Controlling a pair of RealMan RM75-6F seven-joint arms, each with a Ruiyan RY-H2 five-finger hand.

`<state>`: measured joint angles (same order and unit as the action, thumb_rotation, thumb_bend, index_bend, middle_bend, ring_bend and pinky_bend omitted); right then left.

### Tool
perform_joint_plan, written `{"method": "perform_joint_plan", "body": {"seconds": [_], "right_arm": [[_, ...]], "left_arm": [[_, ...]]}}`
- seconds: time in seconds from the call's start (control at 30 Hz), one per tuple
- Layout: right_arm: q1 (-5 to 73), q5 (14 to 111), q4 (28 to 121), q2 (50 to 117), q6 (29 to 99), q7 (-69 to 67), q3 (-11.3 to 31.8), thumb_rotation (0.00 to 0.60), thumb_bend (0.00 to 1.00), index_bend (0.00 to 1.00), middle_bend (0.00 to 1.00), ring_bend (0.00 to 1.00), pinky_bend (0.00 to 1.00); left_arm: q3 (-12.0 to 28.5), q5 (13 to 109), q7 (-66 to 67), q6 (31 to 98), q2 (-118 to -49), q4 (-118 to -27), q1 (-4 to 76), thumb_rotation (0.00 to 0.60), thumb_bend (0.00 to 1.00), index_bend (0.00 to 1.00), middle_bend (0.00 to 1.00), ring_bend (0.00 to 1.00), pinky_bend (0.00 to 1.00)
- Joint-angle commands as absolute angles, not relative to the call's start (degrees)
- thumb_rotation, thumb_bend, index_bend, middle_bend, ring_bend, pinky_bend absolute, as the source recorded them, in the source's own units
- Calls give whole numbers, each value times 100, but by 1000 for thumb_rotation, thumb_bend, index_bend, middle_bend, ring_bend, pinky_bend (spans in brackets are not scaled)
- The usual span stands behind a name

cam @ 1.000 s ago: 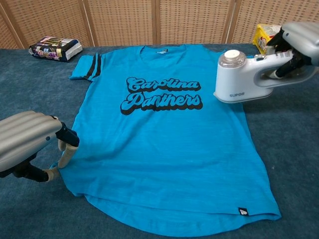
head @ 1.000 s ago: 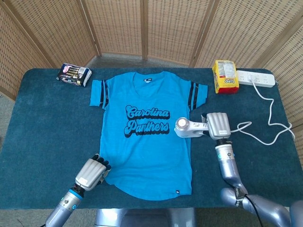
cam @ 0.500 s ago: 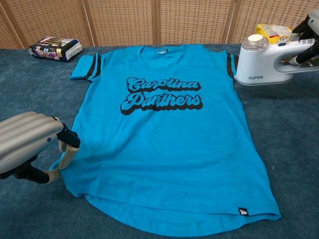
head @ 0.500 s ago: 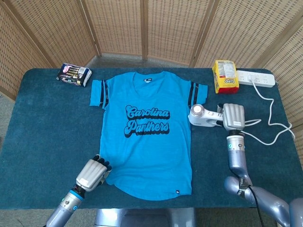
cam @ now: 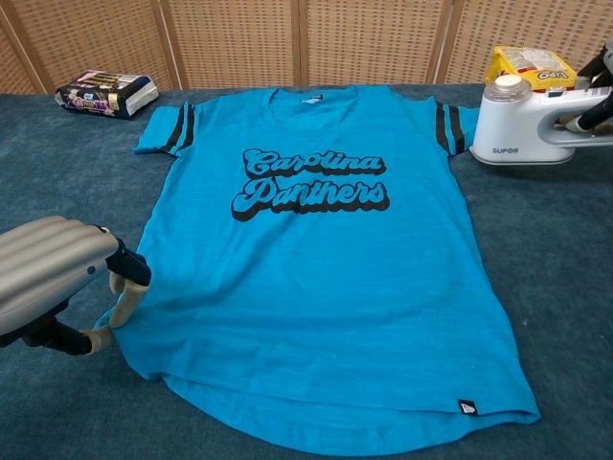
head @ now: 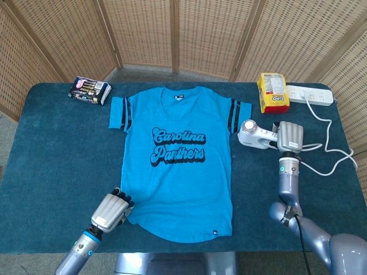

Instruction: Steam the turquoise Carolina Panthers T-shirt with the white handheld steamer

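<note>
The turquoise Carolina Panthers T-shirt (head: 179, 160) (cam: 311, 249) lies flat on the dark blue table, collar away from me. My right hand (head: 289, 137) (cam: 601, 75) grips the handle of the white handheld steamer (head: 256, 134) (cam: 522, 122). The steamer sits just off the shirt's right sleeve, low over the table. My left hand (head: 111, 211) (cam: 53, 278) rests at the shirt's lower left hem, fingertips pinching the fabric edge.
A yellow snack box (head: 272, 93) (cam: 530, 65) and a white power strip (head: 310, 95) sit at the back right, its cord (head: 330, 143) looping near my right arm. A dark packet (head: 90, 90) (cam: 106, 93) lies at the back left. Wicker screens stand behind the table.
My right hand has carried the steamer off the shirt, moving right and back to beside the right sleeve. The left hand has stayed at the hem.
</note>
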<state>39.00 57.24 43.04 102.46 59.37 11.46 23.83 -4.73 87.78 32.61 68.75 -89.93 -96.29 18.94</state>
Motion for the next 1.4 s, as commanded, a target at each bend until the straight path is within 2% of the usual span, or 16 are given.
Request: {"method": "perform_joint_plan", "body": {"seconds": [0.03,0.5,0.7,0.93,1.23,1.4], "right_arm": [[3994,5662,3977,10442,5783,1065,2399,600,345,766,764,802,655],[4104,5731,3250,10801,5416,918,2303,600,332,717,710,730,597],[4066,5774,3346,10728,5264,908,2253,600,308,637,628,635,488],[3971,5836,3668,10539,5231,969,2182,600,295,477,477,449,342],[3897,5906,3929,10376,5197,1018,2091,598,281,290,346,290,225],[3828,5978,4183,10203,5174,1043,2002,540,265,243,308,248,183]], "left_arm": [[-479,8774,3277,6882,-8981,-9639,1885,555,373,691,559,472,336],[-471,8746,3276,6858,-8969,-9631,1885,551,373,691,558,472,336],[-467,8743,3269,6853,-8976,-9617,1885,553,372,691,559,472,336],[-466,8747,3263,6839,-8997,-9600,1892,553,373,691,559,472,336],[-467,8742,3266,6826,-9013,-9583,1895,550,372,691,559,472,336],[-465,8737,3284,6795,-9041,-9578,1911,553,373,691,559,472,336]]}}
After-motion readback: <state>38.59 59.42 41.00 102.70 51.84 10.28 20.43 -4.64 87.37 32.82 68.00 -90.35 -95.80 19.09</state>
